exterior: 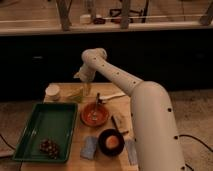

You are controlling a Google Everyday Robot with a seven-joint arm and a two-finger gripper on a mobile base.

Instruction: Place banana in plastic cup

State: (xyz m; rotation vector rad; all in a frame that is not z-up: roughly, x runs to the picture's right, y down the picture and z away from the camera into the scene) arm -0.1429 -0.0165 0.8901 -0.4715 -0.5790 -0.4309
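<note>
The banana (76, 94), a small pale yellow-green stubby object, lies on the wooden table (122, 102) near its back edge. The white plastic cup (52, 91) stands upright just left of it, at the table's back left corner. My gripper (85, 86) hangs at the end of the white arm (125, 80), pointing down, above and to the right of the banana. I cannot tell whether it touches the banana.
A green tray (35, 125) fills the front left, with a dark grape bunch (49, 147) in its near corner. An orange bowl (95, 114) with a utensil sits mid-table. A black bowl (111, 141) holds something orange, with a blue-grey sponge (90, 148) beside it.
</note>
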